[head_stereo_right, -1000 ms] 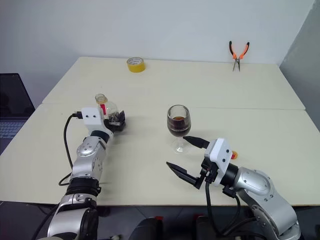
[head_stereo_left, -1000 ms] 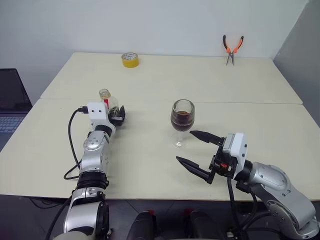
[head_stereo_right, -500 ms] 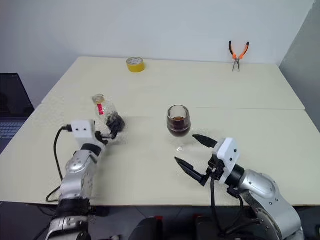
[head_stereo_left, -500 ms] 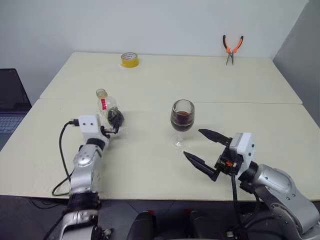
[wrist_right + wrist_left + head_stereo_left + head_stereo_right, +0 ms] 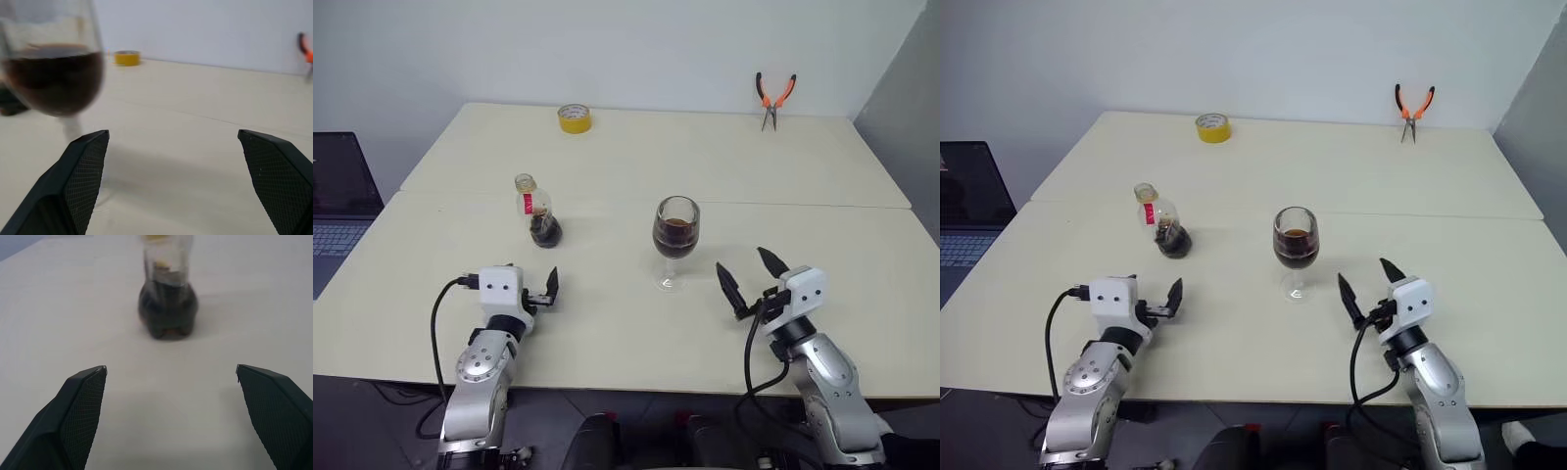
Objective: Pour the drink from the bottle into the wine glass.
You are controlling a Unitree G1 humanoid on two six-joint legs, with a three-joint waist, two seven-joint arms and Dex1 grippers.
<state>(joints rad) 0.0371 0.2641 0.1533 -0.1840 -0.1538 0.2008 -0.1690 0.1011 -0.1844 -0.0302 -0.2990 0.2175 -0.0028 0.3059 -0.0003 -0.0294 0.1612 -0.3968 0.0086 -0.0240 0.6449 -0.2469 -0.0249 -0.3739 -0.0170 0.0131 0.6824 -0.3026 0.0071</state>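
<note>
Left eye view, lower part of the frame: the left end effector [image 5: 541, 291] sits low and left of centre over the pale cream counter [image 5: 607, 323], its two black fingers spread wide with nothing between them. At lower right the right end effector [image 5: 751, 277] is likewise spread open and empty, its fingers pointing up the frame just to the right of the glass.

Near the middle of the frame, above and left of the right end effector, stands the clear stemmed wine glass [image 5: 674, 240] with a rounded bowl, thin stem and flat round foot, upright on the counter and apart from both end effectors. Its bowl holds the dark brown, almost black drink [image 5: 673, 236], filling roughly the lower half. In the right wrist view the glass [image 5: 53, 73] looms at the left edge, beside that end effector's left finger.

Left of centre and a little higher in the frame, the small squat clear plastic bottle [image 5: 537, 211] with a bulbous body and red label stands upright, uncapped as far as can be told, with a dark remnant in its base. It is above the left end effector, clear of it. In the left wrist view the bottle [image 5: 167, 303] stands centred beyond the open fingers [image 5: 80, 401].

Toward the top, a yellow tape roll [image 5: 573, 117] lies left of centre, and orange-handled pliers [image 5: 773, 96] rest at upper right by the white wall. A dark laptop [image 5: 340, 191] shows at the left edge.
</note>
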